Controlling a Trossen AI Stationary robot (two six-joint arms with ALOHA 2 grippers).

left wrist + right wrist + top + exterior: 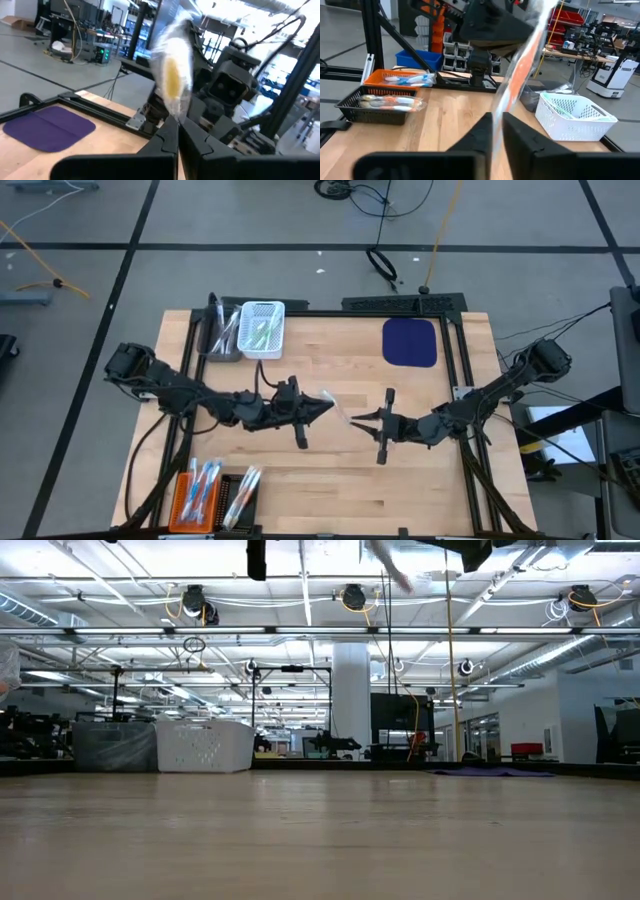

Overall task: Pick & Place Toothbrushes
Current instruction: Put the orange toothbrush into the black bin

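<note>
2 end effectors meet mid-tabletop (pixel 330 480): left end effector (pixel 328 404) clamped on wrapped toothbrush (pixel 343 413), right end effector (pixel 358 420) barely parted around it. Mistimed release could drop it.

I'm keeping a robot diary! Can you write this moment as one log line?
phase: mid-air handover | left claw: shut on toothbrush | right claw: at its other end

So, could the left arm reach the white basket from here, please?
Probably yes. The white basket sits on the left arm's side, and nothing shows between it and the left tool, which is shut on a toothbrush.
</note>
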